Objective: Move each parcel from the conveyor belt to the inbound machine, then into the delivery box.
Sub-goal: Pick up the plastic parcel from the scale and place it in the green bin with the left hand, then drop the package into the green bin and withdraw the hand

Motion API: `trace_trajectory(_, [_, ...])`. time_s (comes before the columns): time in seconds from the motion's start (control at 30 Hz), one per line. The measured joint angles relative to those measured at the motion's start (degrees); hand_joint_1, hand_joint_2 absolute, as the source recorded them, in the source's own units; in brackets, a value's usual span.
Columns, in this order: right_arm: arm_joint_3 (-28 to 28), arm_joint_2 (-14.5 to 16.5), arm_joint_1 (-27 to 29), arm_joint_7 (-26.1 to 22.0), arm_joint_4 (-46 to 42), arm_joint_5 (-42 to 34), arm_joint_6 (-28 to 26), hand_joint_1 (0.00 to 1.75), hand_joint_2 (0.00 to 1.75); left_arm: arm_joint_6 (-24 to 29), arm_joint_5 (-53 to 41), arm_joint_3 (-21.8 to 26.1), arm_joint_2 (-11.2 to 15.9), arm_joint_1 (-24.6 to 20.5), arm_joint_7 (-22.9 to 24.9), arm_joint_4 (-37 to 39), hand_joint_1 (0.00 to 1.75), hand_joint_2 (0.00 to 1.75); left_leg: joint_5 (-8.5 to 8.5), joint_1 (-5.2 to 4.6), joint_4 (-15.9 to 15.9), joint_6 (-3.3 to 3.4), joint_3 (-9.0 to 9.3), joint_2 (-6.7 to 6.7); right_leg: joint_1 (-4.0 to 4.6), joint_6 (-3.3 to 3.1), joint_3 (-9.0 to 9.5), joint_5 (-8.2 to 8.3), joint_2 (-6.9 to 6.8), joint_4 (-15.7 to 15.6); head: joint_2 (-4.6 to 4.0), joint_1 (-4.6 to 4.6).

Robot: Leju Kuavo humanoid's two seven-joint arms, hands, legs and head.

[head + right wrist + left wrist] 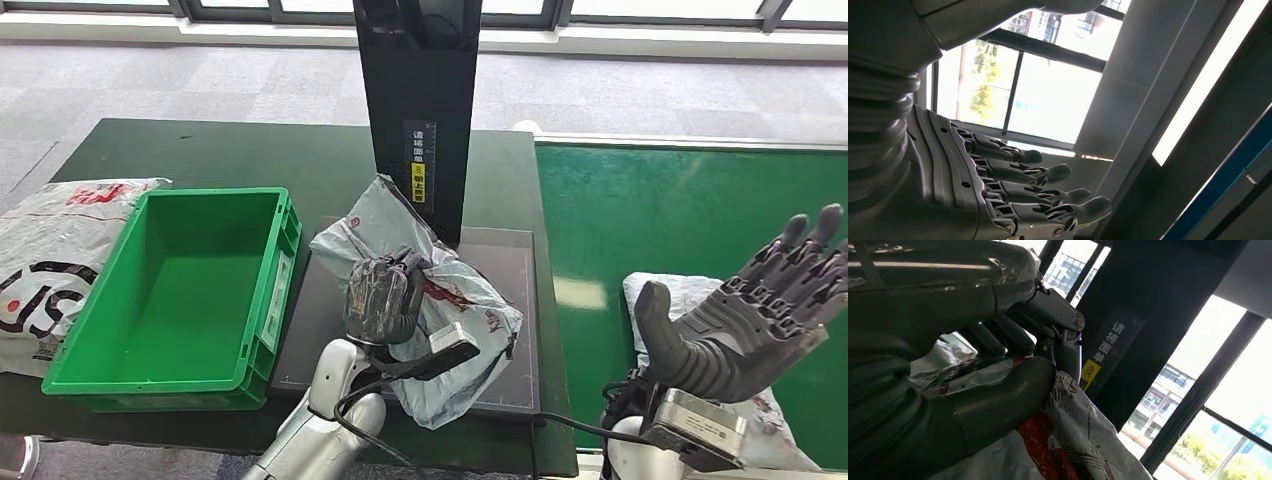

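Black post (418, 110) beyond left hand (385, 298): vertical label, white Chinese characters "请将面单" legible in left wrist view, yellow patch below, its print unreadable.

Parcel (455, 300) under left hand (385, 297): grey poly mailer film, crinkled, slight sheen, red print. Left hand wrapped in clear glossy film; right hand (755, 315) matt dark-grey plastic, ribbed. Forearms smooth silver metal. Delivery box (150, 385): glossy green moulded plastic. Conveyor belt (690, 215): matt green, smooth. Inbound machine plate (520, 290) matt dark grey, post (420, 90) satin black. Second parcel (55, 250): white glossy poly bag.
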Motion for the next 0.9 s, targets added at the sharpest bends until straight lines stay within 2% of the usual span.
trace_trajectory(0.1, [-0.09, 0.00, 0.01, -0.01, 0.00, -0.20, -0.01, 0.00, 1.75, 0.01, -2.16, 1.95, 0.04, 1.02, -1.59, -4.77, 1.75, 1.75, 0.00, 0.00, 0.00, 0.00, -0.03, 0.00, 0.00, 0.00, -0.03, 0.00, 0.00, 0.01, 0.00, 0.01])
trace_trajectory(0.3, [-0.68, 0.00, 0.09, 0.00, 0.00, -0.65, 0.00, 0.00, 1.75, 0.03, -6.42, 7.35, 0.49, 3.65, -2.73, -20.06, 1.75, 1.75, 0.00, 0.01, -0.01, 0.00, -0.05, 0.02, 0.01, 0.00, -0.07, -0.01, 0.02, 0.01, 0.00, -0.01])
trace_trajectory(0.5, [-0.80, 0.00, 0.04, 0.00, 0.02, -0.75, 0.00, 0.00, 1.75, 0.04, -6.13, 15.55, 0.78, 4.62, -3.93, -32.42, 1.75, 1.75, -0.01, 0.03, -0.03, 0.00, -0.39, 0.02, 0.02, -0.01, -0.02, -0.02, 0.01, 0.01, 0.00, -0.01])
trace_trajectory(0.6, [-0.68, 0.00, 0.00, 0.00, 0.12, -0.81, 0.01, 0.00, 1.75, 0.04, -6.13, 21.60, 0.72, 3.64, -4.96, -34.01, 1.75, 1.75, 0.00, 0.03, -0.04, -0.01, -0.48, 0.01, 0.02, -0.02, -0.02, -0.03, 0.00, 0.01, 0.00, -0.01])
trace_trajectory(0.77, [-0.43, 0.00, -0.10, -0.01, 0.64, -0.83, 0.01, 0.00, 1.75, 0.04, -3.89, 35.51, 0.37, -0.87, -13.18, -31.32, 1.75, 1.75, 0.02, 0.06, -0.04, -0.03, -0.33, 0.02, 0.04, -0.02, -0.03, -0.02, 0.02, 0.04, 0.00, -0.01])
trace_trajectory(0.9, [-0.39, 0.00, -0.16, -0.01, 1.17, -0.85, 0.01, 0.00, 1.75, 0.04, -5.59, 45.41, 0.22, -3.41, -15.35, -28.16, 1.75, 1.75, 0.05, 0.06, -0.03, -0.05, -0.05, -0.02, 0.05, -0.03, -0.06, -0.01, 0.00, 0.06, 0.00, -0.01])
